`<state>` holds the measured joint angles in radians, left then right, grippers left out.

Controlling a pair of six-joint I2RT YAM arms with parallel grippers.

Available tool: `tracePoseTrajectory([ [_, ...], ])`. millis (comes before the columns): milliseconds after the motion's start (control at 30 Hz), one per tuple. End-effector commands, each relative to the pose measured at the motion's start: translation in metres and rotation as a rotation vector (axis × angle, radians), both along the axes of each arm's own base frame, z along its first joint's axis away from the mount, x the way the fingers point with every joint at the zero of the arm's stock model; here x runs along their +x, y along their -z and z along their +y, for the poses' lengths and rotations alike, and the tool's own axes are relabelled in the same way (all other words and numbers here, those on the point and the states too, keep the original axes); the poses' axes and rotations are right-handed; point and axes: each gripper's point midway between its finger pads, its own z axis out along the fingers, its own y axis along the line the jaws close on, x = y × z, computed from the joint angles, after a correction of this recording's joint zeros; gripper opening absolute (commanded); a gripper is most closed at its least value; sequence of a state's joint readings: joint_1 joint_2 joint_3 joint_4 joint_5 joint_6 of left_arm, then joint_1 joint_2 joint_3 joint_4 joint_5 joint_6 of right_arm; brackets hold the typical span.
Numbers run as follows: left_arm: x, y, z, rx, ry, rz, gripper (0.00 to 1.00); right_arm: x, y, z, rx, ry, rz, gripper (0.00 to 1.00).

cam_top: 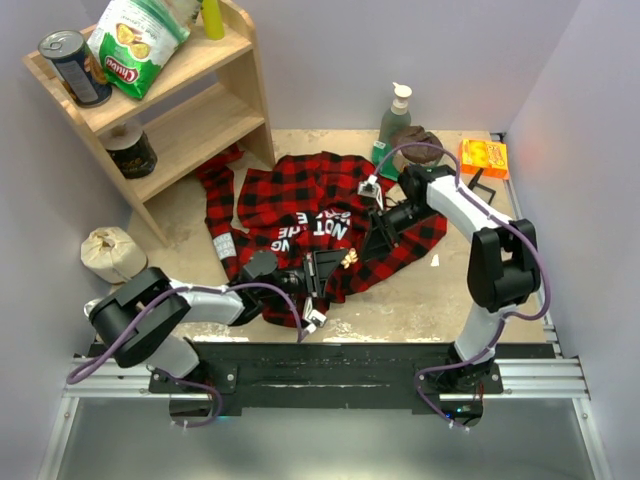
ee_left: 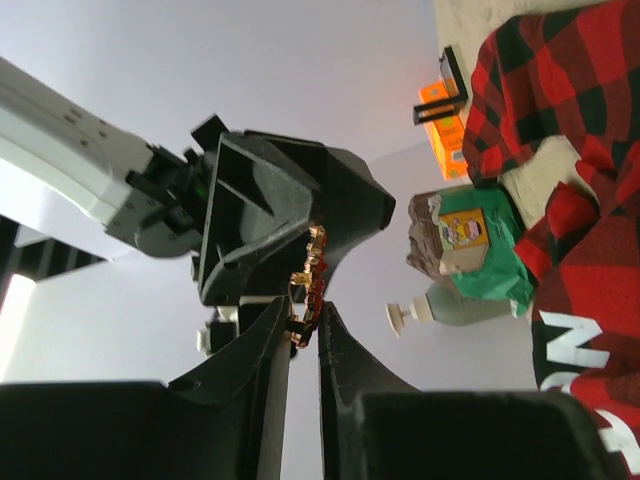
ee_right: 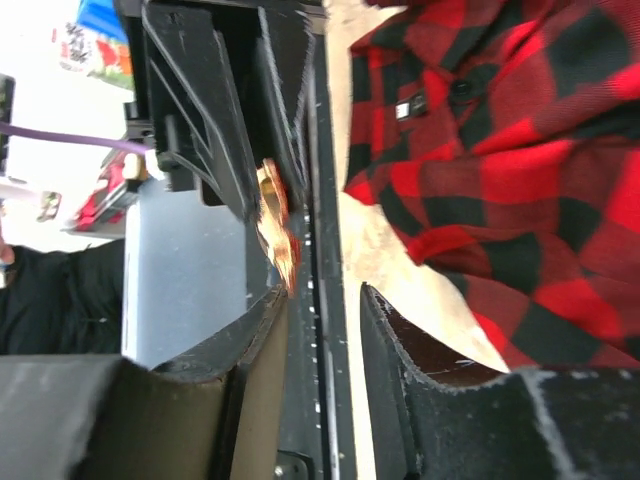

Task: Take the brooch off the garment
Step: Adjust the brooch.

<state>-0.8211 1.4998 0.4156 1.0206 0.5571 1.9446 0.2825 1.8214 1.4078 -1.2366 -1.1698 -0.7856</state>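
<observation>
The red-and-black plaid garment (cam_top: 300, 195) lies spread on the table, its white letters facing up. My left gripper (cam_top: 335, 265) is shut on the small gold-tan brooch (cam_top: 348, 259) and holds it just above the shirt's near edge. In the left wrist view the brooch (ee_left: 310, 280) sticks out from between my left gripper's (ee_left: 304, 330) tips. My right gripper (cam_top: 372, 243) is open and faces it tip to tip. In the right wrist view the brooch (ee_right: 275, 220) sits in the tips of my left gripper, just beyond my open right gripper. The shirt (ee_right: 520, 150) lies beyond.
A wooden shelf (cam_top: 180, 100) at the back left holds a chips bag (cam_top: 135, 40) and a can (cam_top: 75, 65). A soap bottle (cam_top: 395, 115), a brown lump (cam_top: 418, 140) and an orange box (cam_top: 483, 157) stand at the back right. A beige roll (cam_top: 112, 253) lies at the left.
</observation>
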Motion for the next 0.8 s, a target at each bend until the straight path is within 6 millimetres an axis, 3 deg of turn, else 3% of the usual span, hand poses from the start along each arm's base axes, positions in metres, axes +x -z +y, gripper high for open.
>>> tracePoseTrajectory([
  [0,0.003,-0.023,0.006,-0.072,-0.069,0.059,0.00,0.028,-0.016,-0.017,-0.017,0.054,-0.156,0.39],
  [133,0.014,-0.021,0.009,-0.053,-0.195,0.187,0.00,0.035,-0.016,-0.026,-0.057,0.084,-0.206,0.40],
  [167,0.017,-0.004,0.007,0.031,-0.222,0.302,0.00,0.037,-0.015,-0.029,-0.085,0.105,-0.204,0.40],
  [267,0.018,0.005,0.007,0.111,-0.294,0.493,0.00,0.043,-0.017,-0.030,-0.102,0.135,-0.241,0.40],
  [333,0.020,0.001,0.006,0.094,-0.337,0.539,0.00,0.047,-0.017,-0.031,-0.112,0.151,-0.257,0.40],
  [367,0.018,0.010,0.008,0.120,-0.356,0.593,0.00,0.047,-0.019,-0.031,-0.115,0.164,-0.254,0.40],
  [433,0.020,-0.001,0.008,0.093,-0.389,0.642,0.00,0.049,-0.019,-0.031,-0.120,0.172,-0.263,0.40],
  [467,0.015,0.010,0.011,0.126,-0.418,0.721,0.00,0.050,-0.021,-0.032,-0.125,0.180,-0.268,0.40],
  [567,0.009,0.011,0.014,0.159,-0.476,0.865,0.00,0.050,-0.024,-0.033,-0.122,0.180,-0.294,0.40],
  [767,0.007,-0.002,0.020,0.150,-0.603,1.076,0.00,0.050,-0.022,-0.038,-0.147,0.162,-0.337,0.40],
])
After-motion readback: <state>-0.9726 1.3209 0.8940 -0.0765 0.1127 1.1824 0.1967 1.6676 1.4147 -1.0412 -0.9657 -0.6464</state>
